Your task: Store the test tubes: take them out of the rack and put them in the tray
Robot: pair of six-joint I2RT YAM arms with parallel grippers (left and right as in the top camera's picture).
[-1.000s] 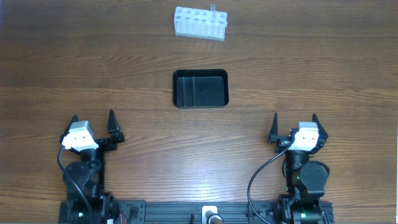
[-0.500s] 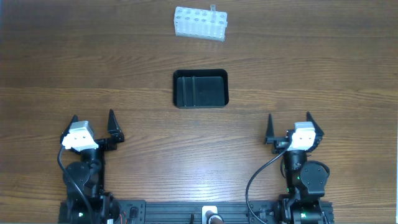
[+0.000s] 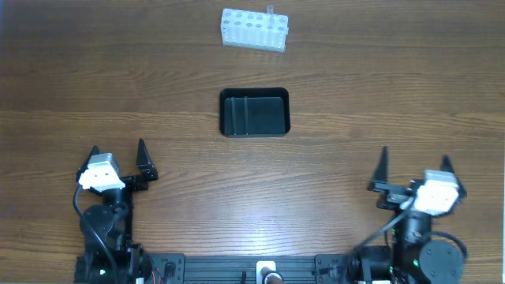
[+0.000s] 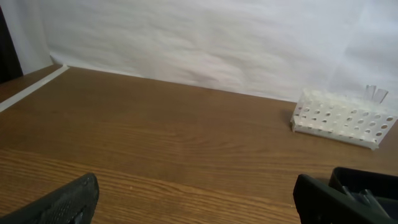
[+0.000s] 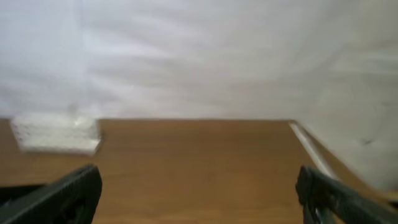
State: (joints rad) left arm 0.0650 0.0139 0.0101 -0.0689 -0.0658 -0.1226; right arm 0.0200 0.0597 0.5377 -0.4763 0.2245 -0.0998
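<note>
**One tube in the rack, both grippers empty**

The left gripper [image 3: 118, 147] is wide open and holds nothing. It hangs at the near left of the table [image 3: 394, 79], close to its own base. The right gripper [image 3: 416, 156] is also wide open and empty, at the near right side. Both are well apart from the things of the task.

Between the two arms and farther away lies the black tray [image 3: 222, 112]. On its floor I see a few thin pale lines [image 3: 246, 110]. In the left wrist view they look like clear tubes lying flat, but I cannot count them.

Beyond the tray, at the far edge of the table, stands the white rack [image 3: 245, 31]. One clear tube [image 3: 271, 9] stands upright in its far right corner. The other holes look empty from above.

My judgement is that most of the work is done. If the pale lines are tubes, what is left is this one tube: an arm must reach far to the rack, take the tube by its top, lift it straight up, and lay it in the tray.
</note>
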